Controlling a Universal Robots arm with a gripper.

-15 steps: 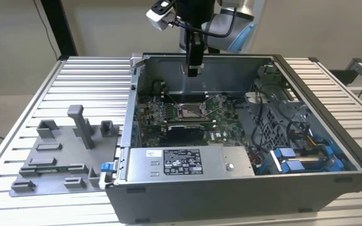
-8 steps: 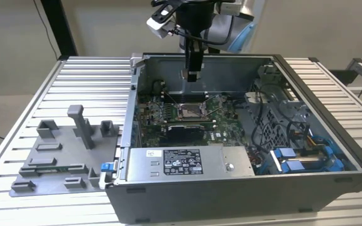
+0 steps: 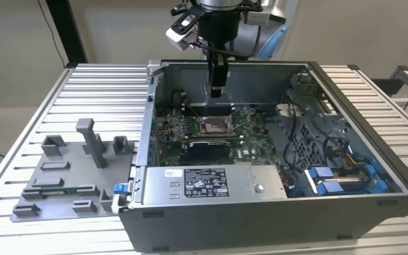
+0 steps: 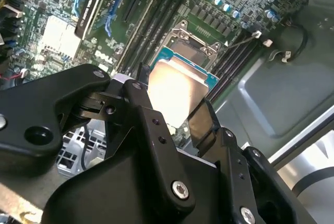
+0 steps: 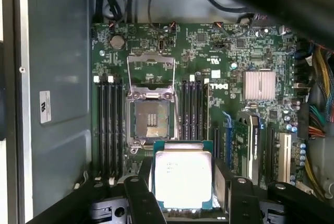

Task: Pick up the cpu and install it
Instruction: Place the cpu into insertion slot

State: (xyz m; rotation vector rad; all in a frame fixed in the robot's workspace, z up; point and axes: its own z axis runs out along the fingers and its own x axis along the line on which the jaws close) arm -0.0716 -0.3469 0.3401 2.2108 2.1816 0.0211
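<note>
- cpu (image 5: 182, 177) in the first wrist view: its pale metal top faces the camera, with a green edge showing around it. It is clamped between the two black fingers of the gripper (image 5: 185, 195), one finger on each opposite side.
- Same view: the socket (image 5: 150, 119) lies bare on the motherboard (image 5: 229, 51), its metal frame (image 5: 150, 70) swung open. The cpu hangs clear of the socket, not seated. Memory slots (image 5: 109, 125) run along both sides of the socket, and a ribbed heatsink (image 5: 258, 85) sits further across the board.
- In the second wrist view the gripper's jaws are closed on the cpu (image 4: 175, 96), which is held flat and bright under the light. The open socket (image 4: 193, 46) lies beyond it, apart from the chip.
- In the exterior view the gripper (image 3: 218, 93) hangs at about twelve o'clock from the socket (image 3: 214, 126), raised above the board inside the open computer case (image 3: 275, 210). The chip itself is too small to make out here.
- A power supply (image 3: 211, 182) lies at six o'clock from the socket.
- A grey fixture (image 3: 55, 180) rests on the slatted table (image 3: 98, 90) at nine o'clock from the case.
</note>
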